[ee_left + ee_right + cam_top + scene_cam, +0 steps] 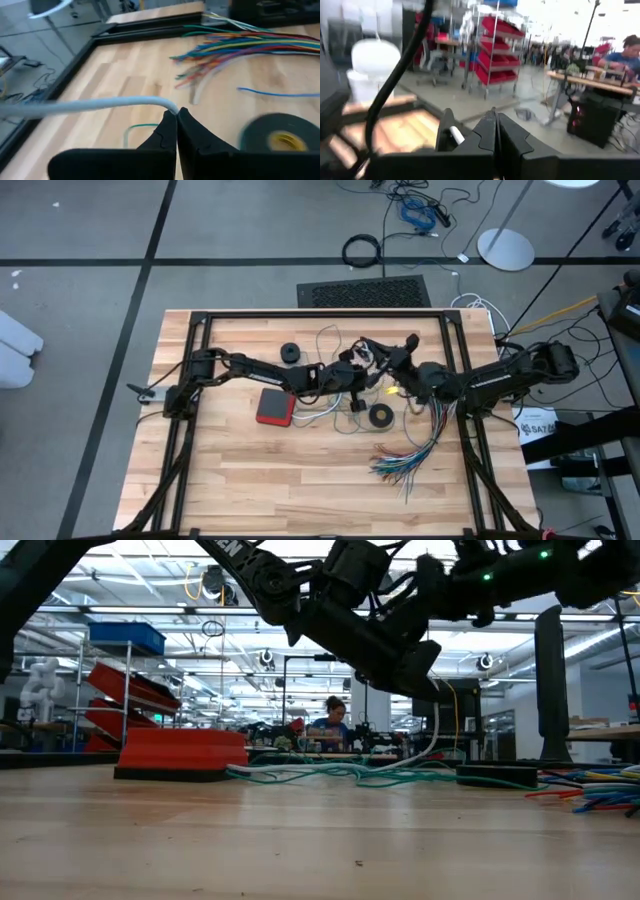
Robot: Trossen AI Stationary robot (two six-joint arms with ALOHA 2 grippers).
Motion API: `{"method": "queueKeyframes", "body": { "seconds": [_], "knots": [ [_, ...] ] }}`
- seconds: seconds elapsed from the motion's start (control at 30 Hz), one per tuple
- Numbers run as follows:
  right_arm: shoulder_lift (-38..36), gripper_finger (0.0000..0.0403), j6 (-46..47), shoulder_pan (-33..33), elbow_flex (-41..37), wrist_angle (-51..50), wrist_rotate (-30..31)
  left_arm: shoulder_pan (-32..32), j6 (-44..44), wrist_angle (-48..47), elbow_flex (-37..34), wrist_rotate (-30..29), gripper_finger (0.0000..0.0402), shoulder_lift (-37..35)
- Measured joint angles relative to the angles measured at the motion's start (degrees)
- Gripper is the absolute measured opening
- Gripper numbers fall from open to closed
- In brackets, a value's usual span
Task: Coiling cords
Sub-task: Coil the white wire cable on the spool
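Above the plank table point(250, 470), left hand point(176, 116) pinches smooth white cord point(90, 105); right hand point(495, 120) closed.

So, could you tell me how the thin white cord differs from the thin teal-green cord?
The white cord is pinched in the shut left gripper; the teal-green cord is loose. The white cord is lifted; the teal-green cord lies on the wooden table. Both are thin.

Wooden table point(250, 470) bears red box point(274, 407); tape ring point(381, 416); multicoloured wires point(410, 455); cords point(325, 409).
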Motion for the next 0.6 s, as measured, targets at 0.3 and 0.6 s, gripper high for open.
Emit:
{"method": "queueKeyframes", "body": {
  "seconds": [0.3,0.6],
  "knots": [
    [-6.82,0.0000,7.06,-2.54,-12.46,8.39,-9.13,-2.06,1.10,-3.11,0.10,1.57,0.0000,-2.31],
    [-6.34,0.0000,11.45,-3.23,-15.42,11.03,-10.68,-1.57,-0.70,-4.67,0.14,7.25,0.0000,-5.19]
  ]
}}
